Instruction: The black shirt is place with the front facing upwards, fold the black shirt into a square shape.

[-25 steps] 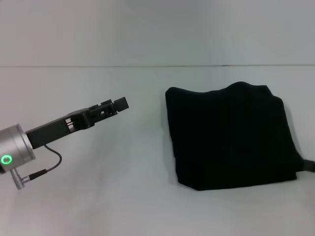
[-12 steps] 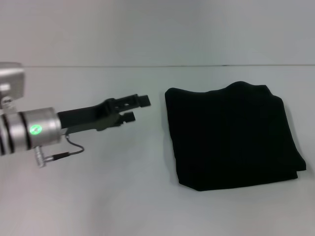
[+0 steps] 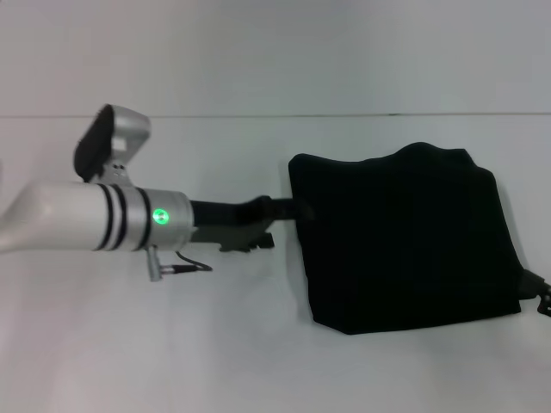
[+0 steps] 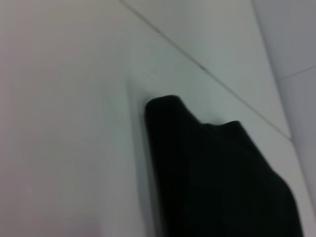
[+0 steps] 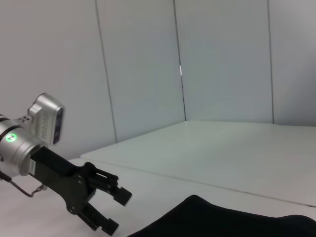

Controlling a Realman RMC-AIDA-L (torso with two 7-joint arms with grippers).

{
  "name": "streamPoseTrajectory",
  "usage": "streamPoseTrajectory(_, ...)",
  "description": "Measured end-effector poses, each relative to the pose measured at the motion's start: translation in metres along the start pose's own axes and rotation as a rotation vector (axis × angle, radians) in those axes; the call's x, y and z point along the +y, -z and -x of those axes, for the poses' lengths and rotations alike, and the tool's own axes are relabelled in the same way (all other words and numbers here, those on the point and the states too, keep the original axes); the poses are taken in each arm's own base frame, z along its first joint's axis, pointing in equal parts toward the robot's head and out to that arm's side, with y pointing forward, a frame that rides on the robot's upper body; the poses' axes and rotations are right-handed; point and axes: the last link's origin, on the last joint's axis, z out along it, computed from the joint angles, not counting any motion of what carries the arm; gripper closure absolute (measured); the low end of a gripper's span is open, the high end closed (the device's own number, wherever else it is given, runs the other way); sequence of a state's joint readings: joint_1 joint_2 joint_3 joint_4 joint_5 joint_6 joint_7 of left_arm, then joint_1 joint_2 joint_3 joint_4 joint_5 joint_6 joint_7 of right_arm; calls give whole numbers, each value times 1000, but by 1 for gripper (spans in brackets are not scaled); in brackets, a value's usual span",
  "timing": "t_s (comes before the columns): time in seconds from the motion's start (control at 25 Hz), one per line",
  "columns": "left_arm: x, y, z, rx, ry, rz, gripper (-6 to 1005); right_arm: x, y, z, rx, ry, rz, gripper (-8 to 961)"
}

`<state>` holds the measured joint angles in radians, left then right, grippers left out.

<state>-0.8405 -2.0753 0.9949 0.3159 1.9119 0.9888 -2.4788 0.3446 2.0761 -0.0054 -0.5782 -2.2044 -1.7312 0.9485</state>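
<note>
The black shirt (image 3: 405,241) lies folded into a rough square on the right half of the white table; no lettering shows. My left arm reaches in from the left, and the left gripper (image 3: 291,212) is at the middle of the shirt's left edge. In the right wrist view the left gripper (image 5: 114,211) is open, its two fingers apart with nothing between them, just beside the shirt's edge (image 5: 222,219). The left wrist view shows the shirt's far left corner (image 4: 212,182). Only a small dark piece of the right gripper (image 3: 541,298) shows by the shirt's lower right corner.
The white table (image 3: 172,344) runs back to a pale wall, with a seam line (image 3: 258,115) across the tabletop. Wall panels (image 5: 222,59) stand behind the table in the right wrist view.
My left arm has swung right, and its gripper went from mid-table to the shirt's left edge. A bit of the right gripper shows again at the right edge. The shirt has not moved.
</note>
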Motion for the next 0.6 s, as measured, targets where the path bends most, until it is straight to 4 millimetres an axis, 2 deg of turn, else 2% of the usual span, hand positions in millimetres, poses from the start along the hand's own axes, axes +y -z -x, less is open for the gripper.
streamPoseTrajectory(0.16, 3, -12, 10, -14, 26, -19, 131, 2, 2, -3, 3, 3, -3, 71)
streamPoseTrajectory(0.4, 6, -26, 22, -9, 44, -23, 133, 3, 4, -3, 3, 0, 1, 71)
streamPoseTrajectory(0.6, 9, -32, 24, -4, 35, -29, 134, 5, 3, -4, 0, -4, 5, 71)
